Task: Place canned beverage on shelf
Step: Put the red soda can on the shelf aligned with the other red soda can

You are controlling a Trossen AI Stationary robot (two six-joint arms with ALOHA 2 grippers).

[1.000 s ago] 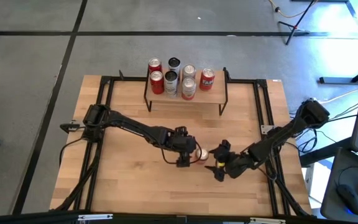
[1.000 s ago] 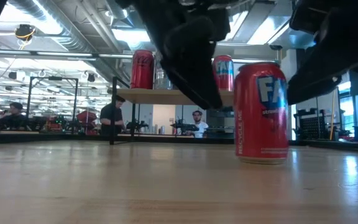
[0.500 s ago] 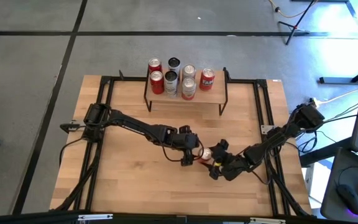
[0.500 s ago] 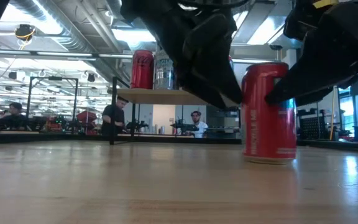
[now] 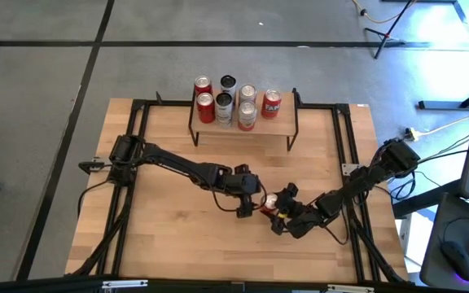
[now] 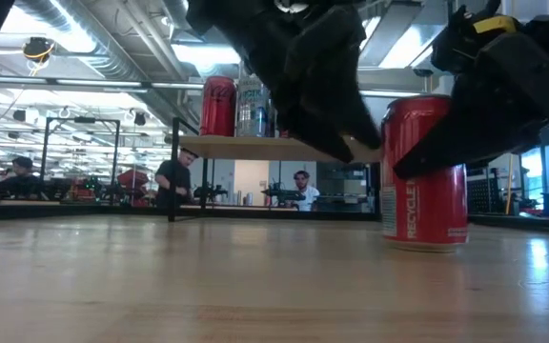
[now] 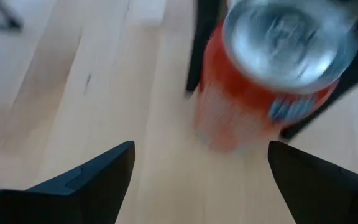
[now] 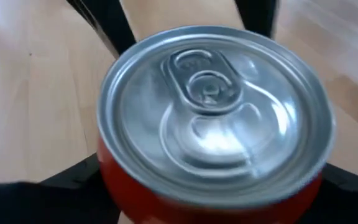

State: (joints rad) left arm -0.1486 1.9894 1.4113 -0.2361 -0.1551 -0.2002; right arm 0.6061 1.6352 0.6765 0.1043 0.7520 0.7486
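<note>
Upright red aluminium can (image 5: 270, 200) stood between our right gripper's (image 5: 277, 213) closing fingers, not yet clamped; our left gripper (image 5: 251, 205), spread, waited beside it.

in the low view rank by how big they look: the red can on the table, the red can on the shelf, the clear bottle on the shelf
1. Red can on the table, largest, though it stands nearest the camera.
2/3. Red can on the shelf and clear bottle look alike, the bottle partly hidden.

can (image 8: 210, 124): glossy red metal body, bright brushed metal top. table (image 5: 169, 236): light wood planks, smooth matt. shelf (image 5: 279, 118): light wood board, thin black metal legs.
</note>
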